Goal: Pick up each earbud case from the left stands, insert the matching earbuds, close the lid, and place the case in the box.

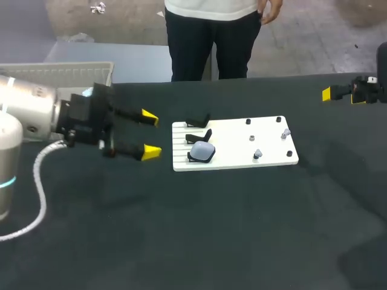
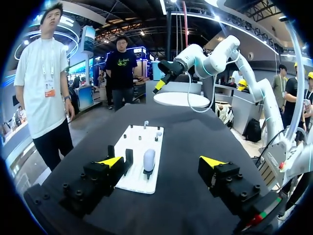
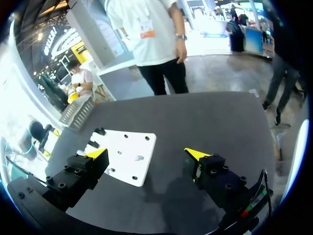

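Head view: left gripper (image 1: 150, 134) sits at left of centre in the frame, just left of the white board (image 1: 236, 158). Its fingers are spread wide with nothing between them. The right gripper (image 1: 329, 93) is at the far upper right, well apart from the board; both yellow tips show there.

Right wrist view: right gripper (image 3: 146, 154) is fully spread and empty, and the board (image 3: 127, 156) lies ahead of it, toward its left finger.

Left wrist view: left gripper (image 2: 161, 161) is wide open, and the earbud case (image 2: 148, 160) stands ahead of it on the near end of the board (image 2: 137, 142), untouched.

Task items, head view: one pale, rounded earbud case (image 1: 202, 151) rests on the lowest black stand at the board's left end. Two more stands (image 1: 198, 122) above it appear bare. Small grey pieces (image 1: 257, 154), probably earbuds, sit on pegs at the board's right end, though they are too small to be sure.

A grey ribbed container (image 1: 66, 72) at upper left may be the box; its inside is partly visible.

Progress: for the visible case nothing is done. It is not picked up, no earbuds are inserted, and it is not boxed. I cannot tell whether its lid is open. Whether cases from the bare stands are already boxed cannot be judged. The left gripper looks lined up for a pick.
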`<state>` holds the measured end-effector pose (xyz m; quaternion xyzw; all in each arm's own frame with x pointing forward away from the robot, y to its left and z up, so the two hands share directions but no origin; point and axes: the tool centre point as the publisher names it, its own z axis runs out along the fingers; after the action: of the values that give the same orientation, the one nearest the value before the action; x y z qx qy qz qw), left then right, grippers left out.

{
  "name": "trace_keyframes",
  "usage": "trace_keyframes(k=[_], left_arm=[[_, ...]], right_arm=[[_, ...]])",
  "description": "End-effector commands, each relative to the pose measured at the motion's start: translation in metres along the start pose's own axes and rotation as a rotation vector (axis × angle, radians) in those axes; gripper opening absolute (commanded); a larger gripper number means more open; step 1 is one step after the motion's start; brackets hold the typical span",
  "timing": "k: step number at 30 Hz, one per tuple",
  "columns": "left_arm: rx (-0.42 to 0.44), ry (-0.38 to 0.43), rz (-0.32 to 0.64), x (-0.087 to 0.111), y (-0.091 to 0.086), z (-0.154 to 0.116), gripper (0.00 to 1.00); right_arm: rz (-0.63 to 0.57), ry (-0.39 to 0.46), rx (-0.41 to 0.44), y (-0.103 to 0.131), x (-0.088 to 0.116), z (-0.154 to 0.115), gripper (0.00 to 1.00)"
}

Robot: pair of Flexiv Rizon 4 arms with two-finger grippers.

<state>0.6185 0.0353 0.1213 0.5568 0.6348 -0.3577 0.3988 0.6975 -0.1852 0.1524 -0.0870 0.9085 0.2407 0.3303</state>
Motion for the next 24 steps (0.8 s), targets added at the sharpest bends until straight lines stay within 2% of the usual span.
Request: trace_keyframes(k=[1, 6, 8, 24], left_arm=[[0.017, 0.021, 0.002, 0.006, 0.005, 0.022, 1.0], [0.018, 0.054, 0.01, 0.011, 0.006, 0.032, 1.0], [0.011, 0.09, 0.007, 0.01, 0.009, 0.033, 1.0], [0.028, 0.088, 0.02, 0.013, 0.011, 0.037, 1.0]], right_arm=[[-0.001, 0.0, -0.002, -0.001, 0.0, 0.001, 1.0], [-0.001, 0.0, -0.002, -0.001, 0.0, 0.001, 1.0], [-0.001, 0.0, -0.002, -0.001, 0.0, 0.001, 1.0], [-0.001, 0.0, -0.002, -0.001, 0.0, 0.001, 1.0]])
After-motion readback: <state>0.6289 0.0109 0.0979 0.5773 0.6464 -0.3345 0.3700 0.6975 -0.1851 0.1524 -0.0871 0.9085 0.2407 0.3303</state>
